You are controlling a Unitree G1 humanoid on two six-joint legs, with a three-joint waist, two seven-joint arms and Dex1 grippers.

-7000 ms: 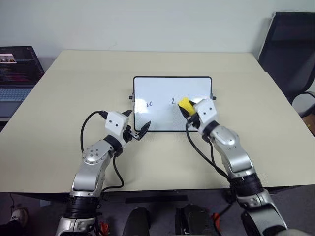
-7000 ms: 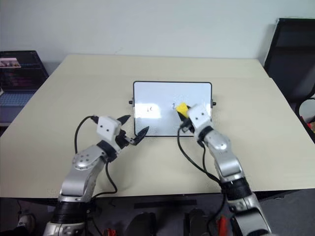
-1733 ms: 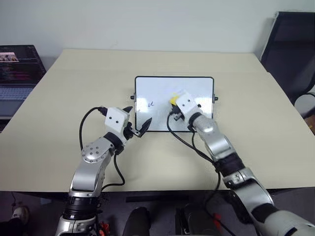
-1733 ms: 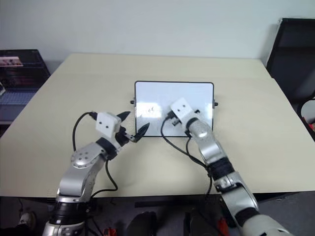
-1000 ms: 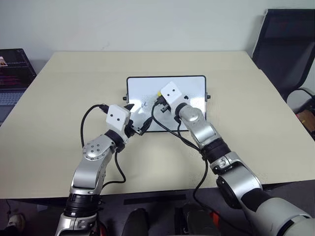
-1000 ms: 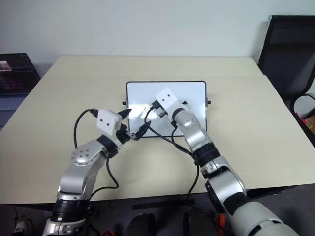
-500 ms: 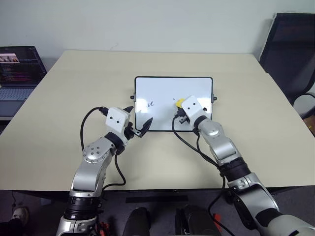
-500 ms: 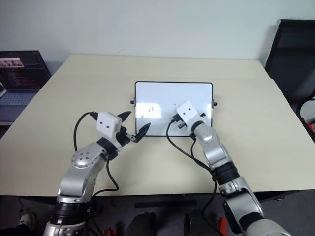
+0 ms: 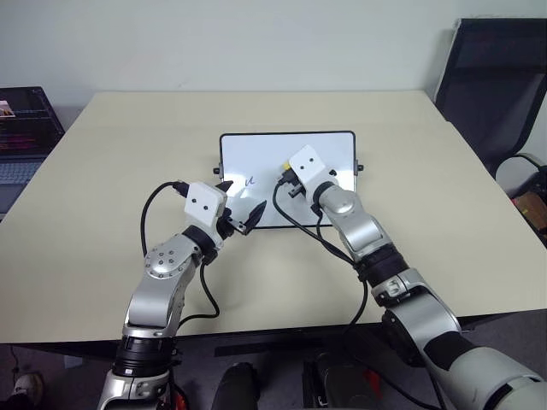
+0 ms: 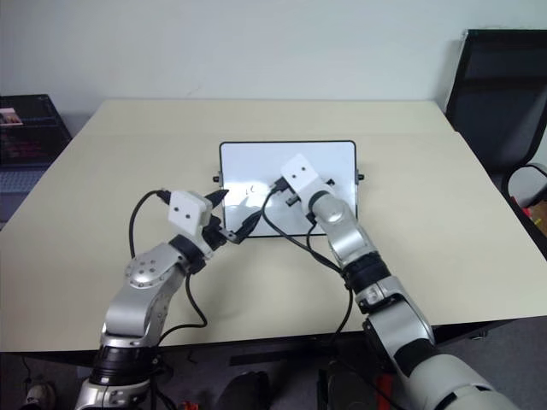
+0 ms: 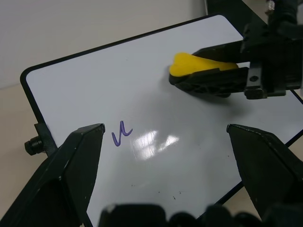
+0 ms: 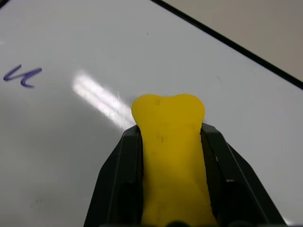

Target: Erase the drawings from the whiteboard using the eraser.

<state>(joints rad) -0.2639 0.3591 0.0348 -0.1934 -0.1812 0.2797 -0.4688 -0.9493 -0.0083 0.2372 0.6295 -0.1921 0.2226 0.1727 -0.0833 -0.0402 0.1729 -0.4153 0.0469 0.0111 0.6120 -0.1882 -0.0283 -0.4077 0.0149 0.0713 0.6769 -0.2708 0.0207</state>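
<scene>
Right claw [image 9: 285,173] housing hides eraser [image 12: 169,156] underside.

1 whiteboard [image 9: 329,147], 1 eraser [image 12: 169,156], 1 drawing [image 11: 121,132]

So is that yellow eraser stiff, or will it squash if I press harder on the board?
Probably soft: the eraser bulges past the right claw, pinched at the waist like foam. Pressing harder would likely flatten it against the whiteboard rather than scratch it. It looks light, and seems firmly held.

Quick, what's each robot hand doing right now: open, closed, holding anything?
Left hand: open, holding nothing, at the whiteboard's near edge.
Right hand: closed on the yellow eraser, over the board.
</scene>
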